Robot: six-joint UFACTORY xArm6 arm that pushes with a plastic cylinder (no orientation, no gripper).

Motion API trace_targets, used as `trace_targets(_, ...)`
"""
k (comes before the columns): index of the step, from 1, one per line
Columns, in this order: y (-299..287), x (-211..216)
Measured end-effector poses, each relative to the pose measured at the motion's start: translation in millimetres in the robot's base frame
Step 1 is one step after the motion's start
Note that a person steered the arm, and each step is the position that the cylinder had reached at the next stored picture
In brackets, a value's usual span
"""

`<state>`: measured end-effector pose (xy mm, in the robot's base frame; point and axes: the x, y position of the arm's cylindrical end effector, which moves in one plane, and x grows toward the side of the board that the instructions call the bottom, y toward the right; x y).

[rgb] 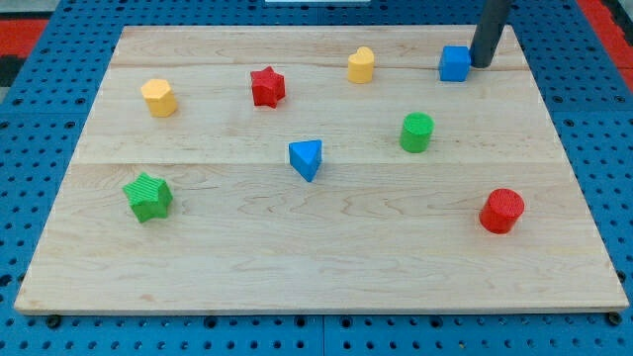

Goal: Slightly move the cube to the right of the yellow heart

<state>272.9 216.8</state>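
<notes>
The blue cube (454, 63) sits near the view's top right of the wooden board (326, 267). The yellow heart (361, 65) stands to the cube's left, about a hand's width away. My tip (482, 64) is at the cube's right side, touching or nearly touching it. The rod rises from there out of the view's top.
A red star (267, 86) and a yellow hexagonal block (158, 97) are at the top left. A blue triangle (307, 158) and a green cylinder (416, 132) are mid-board. A green star (148, 196) is at the left, a red cylinder (501, 211) at the right.
</notes>
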Motion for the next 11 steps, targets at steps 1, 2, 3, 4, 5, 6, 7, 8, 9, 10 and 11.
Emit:
trace_targets(1,-3.7,0.0)
trace_targets(2,-3.9,0.0)
trace_targets(3,5.7,0.0)
trace_targets(4,13.4,1.6)
trace_targets(5,12.4,8.8)
trace_targets(6,5.0,24.6)
trace_targets(7,-25.4,34.3)
trace_targets(8,-66.3,37.7)
trace_targets(9,-92.0,43.8)
trace_targets(10,-107.5,51.0)
trace_targets(11,-89.6,51.2)
